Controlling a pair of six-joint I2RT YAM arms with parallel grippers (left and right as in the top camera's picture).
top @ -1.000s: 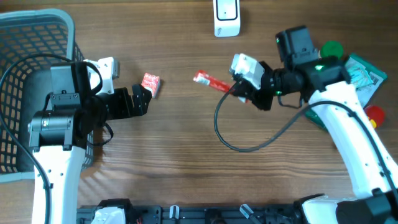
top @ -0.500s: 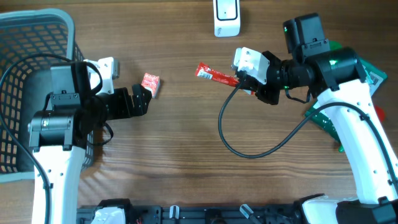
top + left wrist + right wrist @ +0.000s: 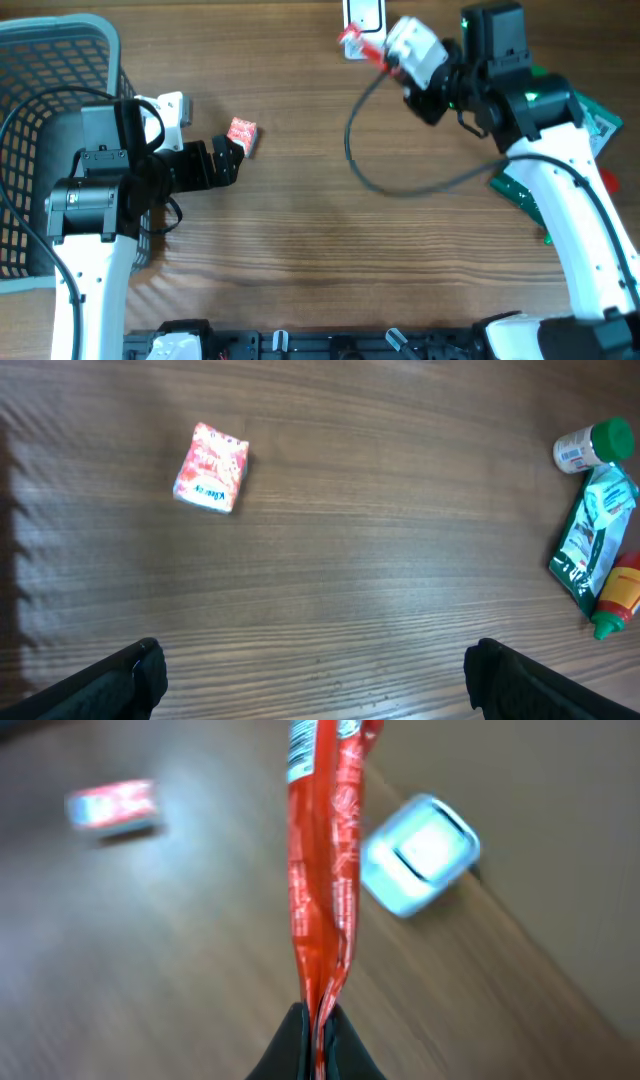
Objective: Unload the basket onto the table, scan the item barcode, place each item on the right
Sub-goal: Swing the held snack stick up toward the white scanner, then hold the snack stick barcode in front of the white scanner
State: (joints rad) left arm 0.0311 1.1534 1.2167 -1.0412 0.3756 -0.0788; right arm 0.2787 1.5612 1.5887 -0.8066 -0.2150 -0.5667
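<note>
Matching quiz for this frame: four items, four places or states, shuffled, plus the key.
1. red stick packet
2. small red pack
3. white scanner
4. basket

A. far left of the table
B. top centre of the overhead view
C. pinched in the shut right gripper
D. lying on the table ahead of the open left gripper

Pairs: 1-C, 2-D, 3-B, 4-A

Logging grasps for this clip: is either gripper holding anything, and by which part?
The right gripper pinches the long red packet by one end; the rest sticks out. The left gripper is open and empty.
</note>
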